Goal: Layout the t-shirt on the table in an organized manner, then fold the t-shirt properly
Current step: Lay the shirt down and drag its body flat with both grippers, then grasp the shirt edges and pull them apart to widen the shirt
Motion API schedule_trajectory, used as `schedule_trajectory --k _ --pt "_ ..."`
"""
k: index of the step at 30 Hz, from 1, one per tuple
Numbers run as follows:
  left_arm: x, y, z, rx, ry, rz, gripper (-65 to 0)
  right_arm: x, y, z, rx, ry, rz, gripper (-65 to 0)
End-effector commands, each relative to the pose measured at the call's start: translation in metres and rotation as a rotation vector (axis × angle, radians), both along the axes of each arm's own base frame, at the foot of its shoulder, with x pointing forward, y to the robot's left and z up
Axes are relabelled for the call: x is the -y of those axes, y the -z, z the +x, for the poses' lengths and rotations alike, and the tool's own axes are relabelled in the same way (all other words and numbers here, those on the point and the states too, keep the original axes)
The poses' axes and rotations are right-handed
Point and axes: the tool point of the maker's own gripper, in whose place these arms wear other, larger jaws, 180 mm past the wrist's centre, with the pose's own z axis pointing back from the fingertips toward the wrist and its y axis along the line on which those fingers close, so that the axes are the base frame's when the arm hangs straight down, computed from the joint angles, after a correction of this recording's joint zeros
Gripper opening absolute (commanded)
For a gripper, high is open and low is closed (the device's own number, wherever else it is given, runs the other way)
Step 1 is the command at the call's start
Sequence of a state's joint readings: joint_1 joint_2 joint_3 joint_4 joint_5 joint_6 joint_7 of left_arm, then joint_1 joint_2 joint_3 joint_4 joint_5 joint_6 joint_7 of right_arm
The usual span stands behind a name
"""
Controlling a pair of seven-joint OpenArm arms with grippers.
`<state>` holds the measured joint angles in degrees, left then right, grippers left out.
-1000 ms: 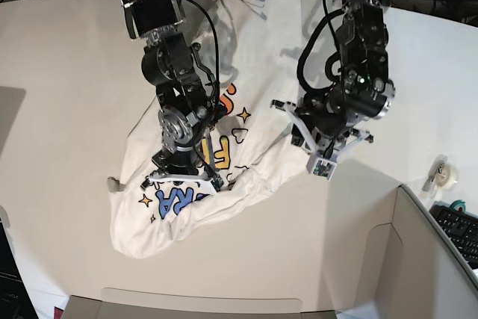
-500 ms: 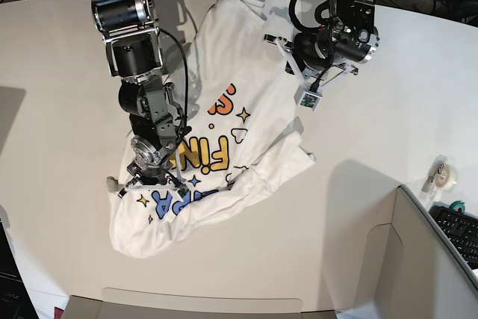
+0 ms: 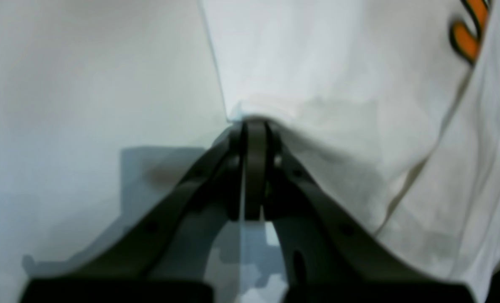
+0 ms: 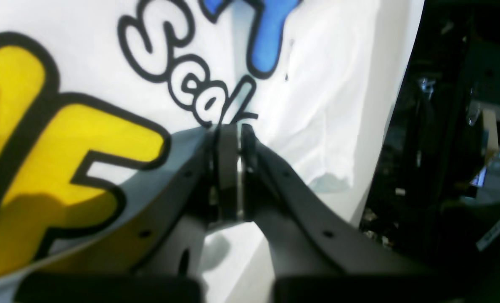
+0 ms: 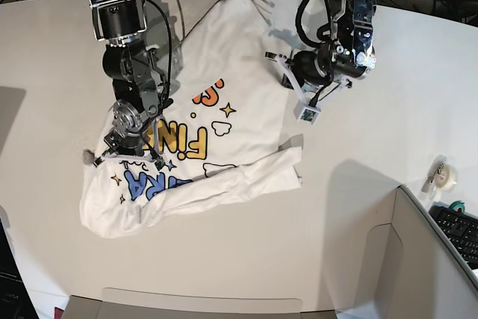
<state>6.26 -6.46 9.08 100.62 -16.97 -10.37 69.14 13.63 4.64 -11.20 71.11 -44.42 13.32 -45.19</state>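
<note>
- The right gripper (image 5: 133,156), at the base view's left, is clamped on the shirt (image 5: 224,80) in the printed area; its wrist view shows both jaws pressed together over cloth by the yellow and blue lettering.
- The shirt lies rumpled and slanted across the table (image 5: 373,207), print up, 1 sleeve folded over along its lower edge.
- The left gripper (image 5: 285,61), at the right, is pinched shut on the shirt's plain white edge, jaws together, with bare table on one side of them.
- Handling, as a judgement: light, limp cotton that sags and wrinkles between 2 holds and drags on the table rather than sliding as 1 piece.
- Best held at hems, shoulders or sleeve seams, where doubled cloth gives a firmer pinch.
</note>
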Motion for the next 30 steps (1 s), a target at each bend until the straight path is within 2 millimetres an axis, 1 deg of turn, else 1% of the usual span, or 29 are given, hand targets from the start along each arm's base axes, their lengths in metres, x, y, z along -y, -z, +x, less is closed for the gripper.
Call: schedule_trajectory --k 1,3,4,6,9,11,14,16,17,20,22,24,27,28,30 --pt "-0.014 0.013 -0.010 -0.057 -0.007 0.067 -65.0 0.003 0.007 -0.011 -0.041 0.003 -0.016 -62.7" --pt "-0.023 0.013 0.002 -0.046 -0.018 0.081 -65.0 0.000 0.008 -0.018 -0.040 0.000 -0.016 -62.7" --pt "-0.030 0.009 0.015 -0.027 -0.022 0.097 -65.0 -0.001 0.007 -0.021 -0.038 -0.002 -0.013 -62.7" --pt "-0.045 0.005 0.034 -0.011 -0.031 0.129 -65.0 -0.002 0.008 -0.026 -0.037 0.000 -0.010 -62.7" --pt "-0.074 0.002 0.060 -0.008 -0.054 0.185 -65.0 0.005 0.008 -0.039 -0.067 0.053 -0.024 -62.6" --pt "-0.088 -0.002 0.081 0.016 -0.075 0.200 -65.0 0.013 0.009 -0.052 -0.092 0.103 -0.031 -62.6" --pt "-0.097 0.000 0.099 0.020 -0.100 0.199 -65.0 0.020 0.012 -0.071 -0.091 0.204 0.037 -62.6" --pt "-0.108 0.001 0.111 0.023 -0.119 0.209 -65.0 0.028 0.011 -0.084 -0.078 0.282 0.084 -62.6" --pt "-0.109 0.002 0.116 0.026 -0.127 0.205 -65.0 0.030 0.010 -0.089 -0.071 0.311 0.103 -62.6" --pt "-0.114 0.004 0.130 0.045 -0.149 0.193 -65.0 0.023 0.014 -0.106 -0.076 0.367 0.163 -62.6" --pt "-0.115 0.001 0.139 0.065 -0.157 0.188 -65.0 0.010 0.017 -0.115 -0.082 0.376 0.202 -62.6" --pt "-0.113 -0.008 0.144 0.092 -0.154 0.186 -65.0 0.008 0.008 -0.113 -0.052 0.378 0.211 -62.6" --pt "-0.108 -0.038 0.155 0.182 -0.134 0.189 -65.0 0.012 -0.024 -0.100 0.052 0.379 0.233 -62.6" --pt "-0.106 -0.047 0.154 0.189 -0.125 0.197 -65.0 0.013 -0.039 -0.093 0.100 0.377 0.241 -62.6" --pt "-0.108 -0.056 0.142 0.176 -0.107 0.226 -65.0 0.012 -0.068 -0.078 0.183 0.365 0.250 -62.6"
